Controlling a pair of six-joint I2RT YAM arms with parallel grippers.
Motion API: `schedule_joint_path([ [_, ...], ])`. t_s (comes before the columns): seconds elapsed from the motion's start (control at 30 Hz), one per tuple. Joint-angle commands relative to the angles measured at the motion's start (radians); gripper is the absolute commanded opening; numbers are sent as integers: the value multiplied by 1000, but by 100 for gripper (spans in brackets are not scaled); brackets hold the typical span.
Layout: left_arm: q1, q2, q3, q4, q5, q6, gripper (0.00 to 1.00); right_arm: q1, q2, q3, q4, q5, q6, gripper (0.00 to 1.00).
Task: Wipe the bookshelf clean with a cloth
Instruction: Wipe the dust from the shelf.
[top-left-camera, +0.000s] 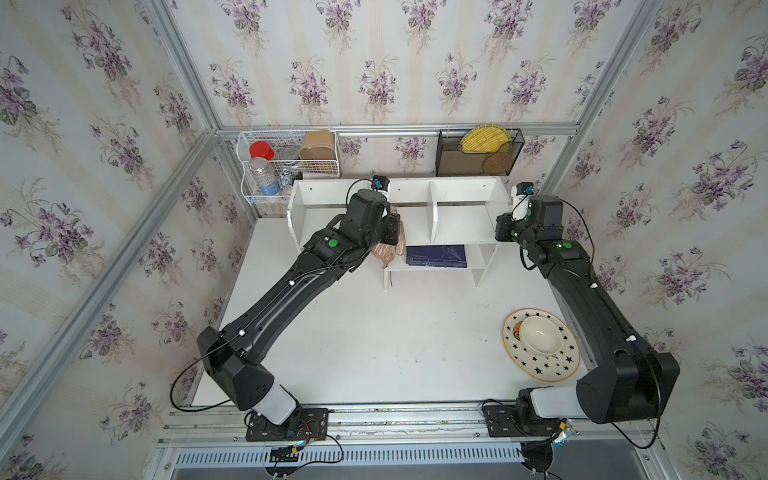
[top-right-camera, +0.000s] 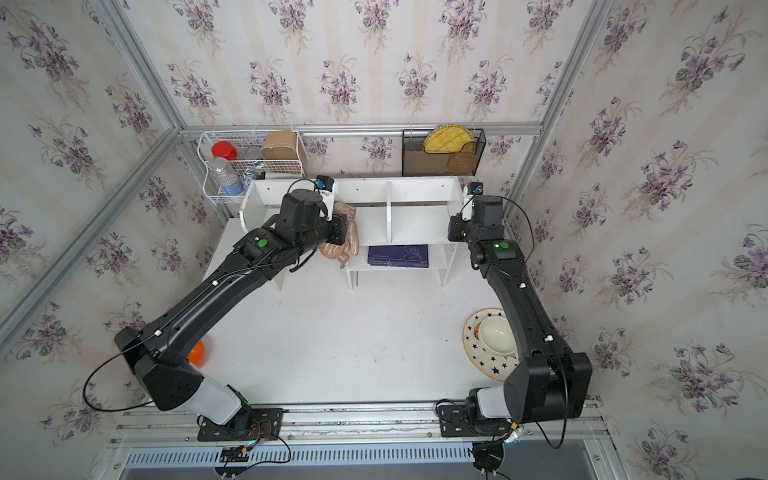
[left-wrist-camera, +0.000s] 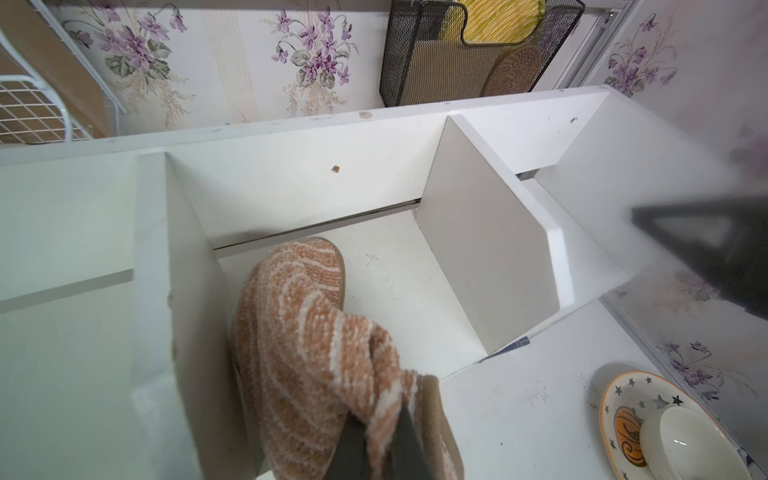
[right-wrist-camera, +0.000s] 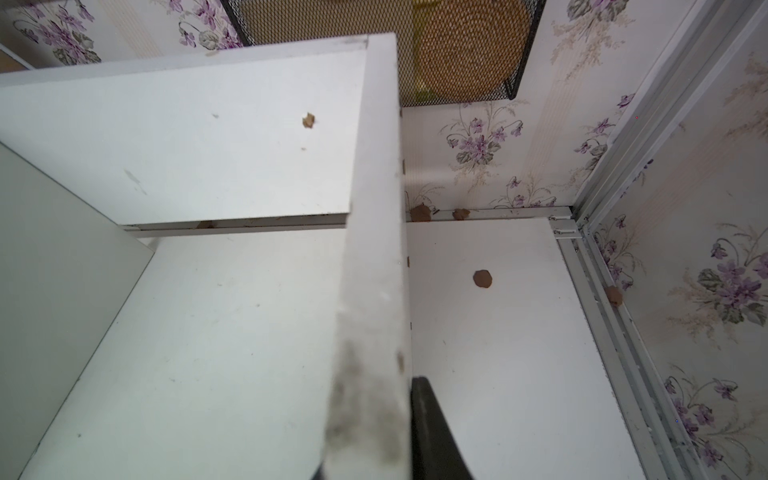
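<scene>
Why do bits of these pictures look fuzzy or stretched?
In both top views the wide lens fans the walls outward; in the left wrist view the cloth is crisp, the picture's fringe hazy; in the right wrist view the bookshelf panel nearest the lens is blurred.

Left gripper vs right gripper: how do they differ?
The left gripper pinches the cloth in the bookshelf's middle compartment; the right gripper clamps the bookshelf's end panel, no cloth. The left gripper reaches inside the shelf; the right gripper sits at its outer edge. Both are shut on something.

Black arms (top-left-camera: 282, 299), white base segments (top-left-camera: 276, 401), green dots (top-left-camera: 333, 243), black cables (top-left-camera: 183, 374)
</scene>
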Motion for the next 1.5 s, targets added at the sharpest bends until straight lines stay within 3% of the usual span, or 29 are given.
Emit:
schedule_joint_path([
  [0.0, 0, 59, 67, 31, 82, -4, 0, 6, 3, -1, -65, -164, 188, 0],
  [0.17, -1, 26, 139, 24, 145, -42, 0, 6, -1, -12, -59, -159, 184, 0],
  [0.43, 34, -191, 100, 0, -41, 37, 0, 6, 1, -24, -47, -169, 189, 0],
  [0.57, 172, -312, 5, -37, -108, 37, 0, 5, -4, -29, -43, -173, 193, 0],
  [0.7, 333, -349, -141, -18, -28, -19, 0, 5, -6, -33, -38, -180, 196, 0],
  [0.83, 404, -304, -257, 21, 46, -53, 0, 6, -7, -37, -32, -186, 199, 0],
  [1.1, 393, -252, -365, 115, 154, -138, 0, 6, -15, -44, -27, -201, 198, 0],
  [1.3, 285, -228, -314, 175, 243, -99, 0, 5, -9, -41, -32, -191, 195, 0],
  [1.37, 271, -211, -287, 159, 217, -83, 0, 5, -8, -39, -32, -192, 195, 0],
  [1.47, 287, -169, -255, 106, 84, -77, 0, 6, -9, -34, -37, -195, 194, 0],
])
